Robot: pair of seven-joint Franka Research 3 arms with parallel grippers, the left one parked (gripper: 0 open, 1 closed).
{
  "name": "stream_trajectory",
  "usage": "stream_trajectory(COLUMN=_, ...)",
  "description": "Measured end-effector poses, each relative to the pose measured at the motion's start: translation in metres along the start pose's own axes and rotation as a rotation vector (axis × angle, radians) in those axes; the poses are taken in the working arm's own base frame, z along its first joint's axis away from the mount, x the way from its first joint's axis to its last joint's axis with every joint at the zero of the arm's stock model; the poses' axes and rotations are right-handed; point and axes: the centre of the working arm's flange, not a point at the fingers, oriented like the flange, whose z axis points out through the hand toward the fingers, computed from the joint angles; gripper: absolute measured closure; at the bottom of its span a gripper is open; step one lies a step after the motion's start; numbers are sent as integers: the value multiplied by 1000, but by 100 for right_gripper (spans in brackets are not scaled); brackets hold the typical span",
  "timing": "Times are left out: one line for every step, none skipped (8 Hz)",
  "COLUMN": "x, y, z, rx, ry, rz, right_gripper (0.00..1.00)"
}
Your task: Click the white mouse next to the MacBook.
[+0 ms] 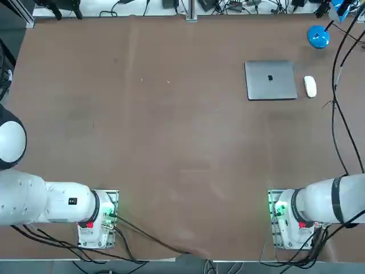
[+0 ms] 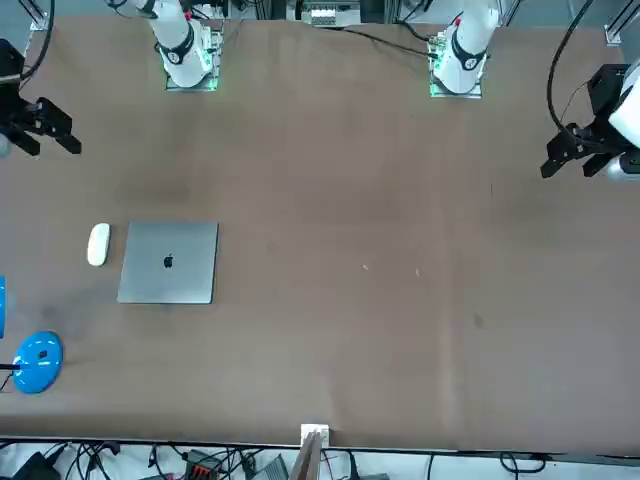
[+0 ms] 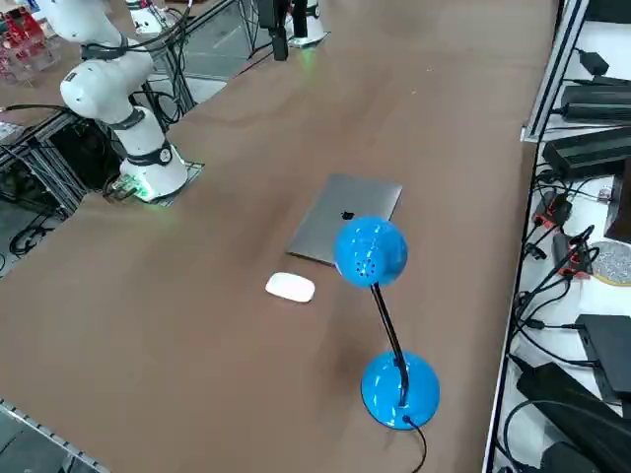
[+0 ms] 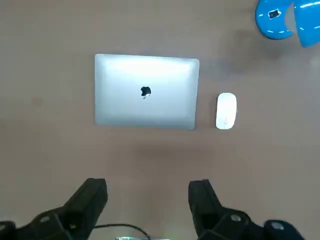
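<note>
The white mouse (image 1: 309, 86) (image 2: 98, 244) (image 3: 291, 288) (image 4: 226, 111) lies flat on the brown table, just to the right of the closed silver MacBook (image 1: 270, 80) (image 2: 168, 262) (image 3: 345, 219) (image 4: 146, 91), with a narrow gap between them. My right gripper (image 4: 150, 200) hangs high above the table and looks down on both, its two black fingers (image 4: 95, 197) spread wide with nothing between them. It touches neither the laptop nor the mouse. In the front view the right gripper (image 2: 45, 135) shows at the picture's left edge.
A blue desk lamp (image 1: 318, 37) (image 2: 38, 362) (image 3: 371, 252) (image 4: 272, 20) stands at the far right corner beyond the mouse, its black cable running off the table edge. More cables hang along the table's right side.
</note>
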Motion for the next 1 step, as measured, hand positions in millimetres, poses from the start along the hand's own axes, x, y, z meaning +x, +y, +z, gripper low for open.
stream_trajectory(x=-1, y=0, z=-1, rx=0, ry=2, rz=0, right_gripper=0)
